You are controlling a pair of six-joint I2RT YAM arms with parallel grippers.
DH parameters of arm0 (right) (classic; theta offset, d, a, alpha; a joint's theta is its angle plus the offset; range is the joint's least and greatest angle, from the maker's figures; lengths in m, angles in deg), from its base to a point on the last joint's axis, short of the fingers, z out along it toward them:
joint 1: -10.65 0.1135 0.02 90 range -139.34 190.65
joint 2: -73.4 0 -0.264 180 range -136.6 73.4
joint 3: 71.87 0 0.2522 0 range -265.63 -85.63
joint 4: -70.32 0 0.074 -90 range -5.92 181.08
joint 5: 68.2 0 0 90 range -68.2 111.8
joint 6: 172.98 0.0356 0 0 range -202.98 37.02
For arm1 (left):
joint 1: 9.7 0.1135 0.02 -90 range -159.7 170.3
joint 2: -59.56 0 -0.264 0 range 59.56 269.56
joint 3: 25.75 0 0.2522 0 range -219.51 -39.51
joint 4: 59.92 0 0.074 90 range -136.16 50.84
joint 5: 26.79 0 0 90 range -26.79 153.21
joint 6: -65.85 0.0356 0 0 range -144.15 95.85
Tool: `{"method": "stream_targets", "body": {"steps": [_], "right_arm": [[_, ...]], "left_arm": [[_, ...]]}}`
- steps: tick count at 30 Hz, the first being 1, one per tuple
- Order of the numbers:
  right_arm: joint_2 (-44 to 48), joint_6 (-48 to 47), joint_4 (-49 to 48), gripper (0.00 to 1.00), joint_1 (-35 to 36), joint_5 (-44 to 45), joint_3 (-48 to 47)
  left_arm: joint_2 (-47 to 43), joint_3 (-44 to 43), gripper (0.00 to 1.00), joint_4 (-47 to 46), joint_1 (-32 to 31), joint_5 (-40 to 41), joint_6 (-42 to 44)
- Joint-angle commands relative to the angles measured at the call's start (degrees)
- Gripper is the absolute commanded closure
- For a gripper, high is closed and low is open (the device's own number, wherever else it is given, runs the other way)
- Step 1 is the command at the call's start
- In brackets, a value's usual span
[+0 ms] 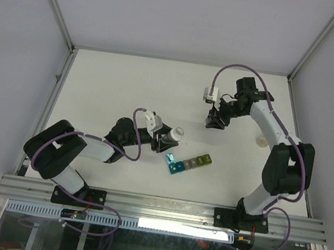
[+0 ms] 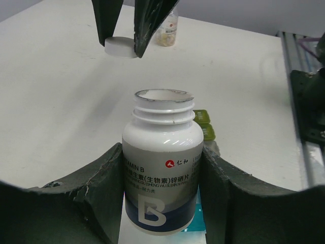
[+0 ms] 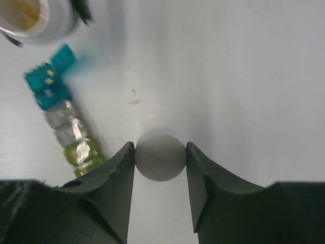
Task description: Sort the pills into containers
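1 strip of 6 containers, mid-table, at 4 o'clock from left gripper. Clamped in left gripper: 1 uncapped white bottle. Pinched in right gripper, at 1 o'clock from containers: 1 white cap.

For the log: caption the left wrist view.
Left hand grips uncapped vitamin B bottle; right hand holds white cap beyond.

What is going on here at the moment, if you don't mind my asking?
The left tool grips an open white vitamin bottle beside the containers. The right tool holds a white cap farther back, away from the bottle. The containers lie flat between the arms, with one end lid flipped open.
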Motion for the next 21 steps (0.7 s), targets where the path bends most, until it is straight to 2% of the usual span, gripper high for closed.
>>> {"method": "stream_targets", "body": {"steps": [1, 6, 10, 13, 21], "right_arm": [[7.54, 5.56, 4.50, 0.78, 3.54, -14.92, 0.68], [12.77, 7.52, 5.14, 0.80, 7.38, -21.64, 0.26], [14.82, 7.81, 5.30, 0.80, 9.78, -25.93, 0.81], [16.32, 7.83, 4.71, 0.80, 11.44, -25.85, 1.62], [18.05, 11.06, 0.56, 0.80, 13.61, -26.82, 3.50]], "left_arm": [[-5.80, -2.35, 1.00, 3.15, 0.42, -5.66, -7.00], [-11.91, -0.49, 1.00, 5.55, 0.25, -8.62, -6.95], [-16.04, -1.36, 1.00, 11.89, -0.53, -9.20, -4.62], [-18.04, -2.58, 1.00, 15.89, -1.24, -8.73, -3.43], [-18.21, -4.57, 1.00, 17.86, -3.63, -7.70, -3.55]]}}
